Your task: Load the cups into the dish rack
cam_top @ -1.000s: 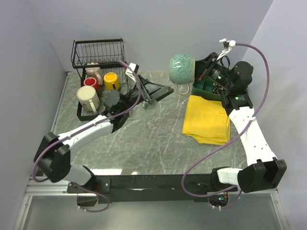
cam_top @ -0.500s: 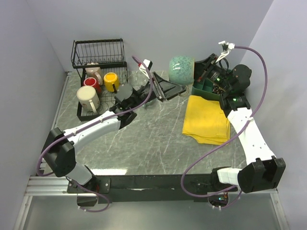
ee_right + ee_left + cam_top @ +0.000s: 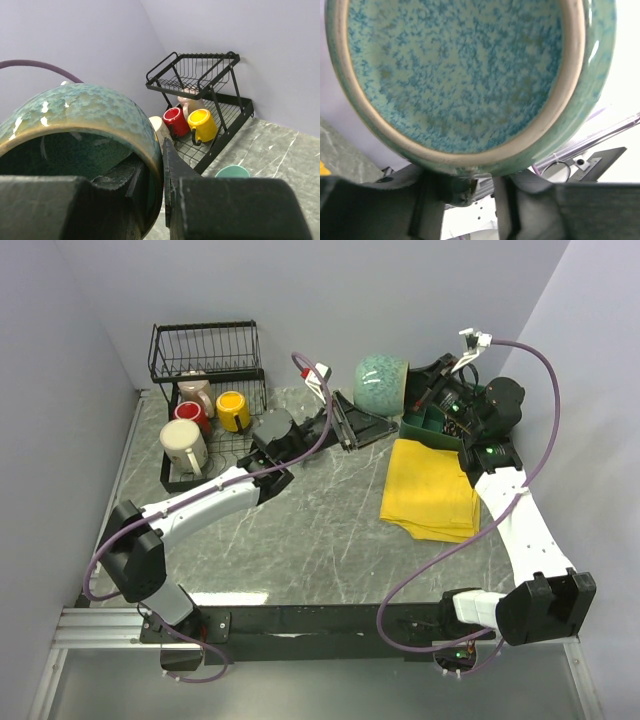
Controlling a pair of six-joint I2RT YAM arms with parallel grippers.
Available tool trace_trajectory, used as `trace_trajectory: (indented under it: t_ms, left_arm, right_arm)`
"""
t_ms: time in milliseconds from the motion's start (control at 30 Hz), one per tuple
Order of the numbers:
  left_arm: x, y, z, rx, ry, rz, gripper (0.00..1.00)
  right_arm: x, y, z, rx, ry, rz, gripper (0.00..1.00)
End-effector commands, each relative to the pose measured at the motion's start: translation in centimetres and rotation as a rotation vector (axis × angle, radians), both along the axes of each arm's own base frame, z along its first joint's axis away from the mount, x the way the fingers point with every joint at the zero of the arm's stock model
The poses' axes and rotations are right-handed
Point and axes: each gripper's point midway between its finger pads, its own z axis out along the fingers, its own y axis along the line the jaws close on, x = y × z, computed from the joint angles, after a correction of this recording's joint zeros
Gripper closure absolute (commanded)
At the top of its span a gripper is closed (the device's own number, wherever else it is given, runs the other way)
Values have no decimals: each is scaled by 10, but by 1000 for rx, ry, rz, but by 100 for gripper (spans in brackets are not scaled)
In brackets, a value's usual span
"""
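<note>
We watch the left gripper (image 3: 464, 202) reach right across the desk (image 3: 330, 530); it is now up against the teal mug (image 3: 380, 383). The rack stands in the desk's far left corner. The yellow cloth (image 3: 432, 490) lies flat towards the right edge, with the green tray (image 3: 432, 425) just behind it. The teal mug hangs on its side above the far edge, right of middle, its base facing the left gripper. The right gripper (image 3: 155, 175) is clamped on its rim, one finger inside and one outside. The left jaws flank the mug's handle, and we cannot tell if they grip. On the rack's base sit the cream mug (image 3: 183, 443), yellow mug (image 3: 232, 408), red mug (image 3: 192, 415) and beige mug (image 3: 197, 392).
</note>
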Motion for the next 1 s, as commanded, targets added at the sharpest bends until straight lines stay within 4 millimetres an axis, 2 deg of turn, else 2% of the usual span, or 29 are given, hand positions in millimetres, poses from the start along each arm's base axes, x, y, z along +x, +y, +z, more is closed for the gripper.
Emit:
trace_trajectory:
  t_ms: [0, 100, 167, 200, 267, 300, 333, 367, 433, 467, 533, 567, 633, 667, 733, 767, 800, 833, 867, 900, 933, 967]
  left_arm:
    - [-4, 13, 45, -96, -92, 53, 61]
    - [-4, 16, 48, -101, -110, 68, 70]
    - [-4, 17, 45, -97, -115, 73, 86]
    - [-4, 18, 43, -97, -117, 75, 98]
    - [-3, 21, 40, -100, -121, 80, 99]
    - [-7, 26, 45, -123, -143, 81, 99]
    - [-6, 28, 37, -120, -128, 78, 99]
    - [-3, 32, 36, -126, -123, 87, 99]
    - [-7, 42, 33, -153, -114, 77, 99]
    - [-5, 48, 33, -164, -114, 82, 99]
    - [-5, 58, 27, -168, -101, 93, 99]
    - [-8, 65, 31, -177, -110, 100, 99]
    - [-4, 73, 21, -160, -98, 126, 99]
    - [-8, 82, 26, -170, -106, 141, 99]
    - [0, 91, 9, -133, -71, 187, 99]
    - [-5, 100, 12, -128, -75, 206, 99]
    - [0, 105, -3, -86, -64, 243, 99]
    - [9, 114, -10, -65, -43, 304, 99]
    - [9, 125, -20, -14, -5, 352, 99]
    - [14, 132, -40, 43, 11, 403, 99]
    - [21, 144, -52, 83, 39, 457, 99]
    - [24, 160, -60, 118, 68, 526, 99]
  right_arm:
    - [-33, 4, 36, 3, -161, 43, 100]
    - [-36, 6, 32, -6, -161, 58, 100]
    - [-37, 8, 26, -14, -155, 80, 100]
    - [-42, 11, 23, -26, -161, 106, 100]
    - [-45, 12, 16, -36, -154, 121, 99]
    - [-46, 12, 11, -46, -151, 126, 95]
    - [-50, 14, 7, -58, -149, 147, 91]
    - [-53, 14, 3, -68, -150, 150, 76]
    - [-57, 15, -8, -103, -146, 168, 54]
    - [-61, 15, -10, -118, -154, 172, 35]
    - [-64, 13, -21, -157, -155, 171, 18]
    - [-65, 13, -30, -187, -149, 171, 10]
    - [-71, 11, -41, -221, -150, 182, 6]
    - [-75, 10, -51, -253, -152, 196, 2]
    - [-81, 5, -65, -293, -146, 206, 0]
    - [-86, 3, -80, -338, -141, 229, 0]
    - [-89, 0, -86, -360, -141, 230, 0]
    - [-92, -6, -95, -379, -137, 215, 0]
    - [-95, -10, -108, -417, -129, 214, 0]
    - [-97, -14, -117, -438, -118, 209, 0]
    - [-101, -17, -126, -460, -106, 203, 0]
    - [-106, -21, -145, -510, -76, 217, 0]
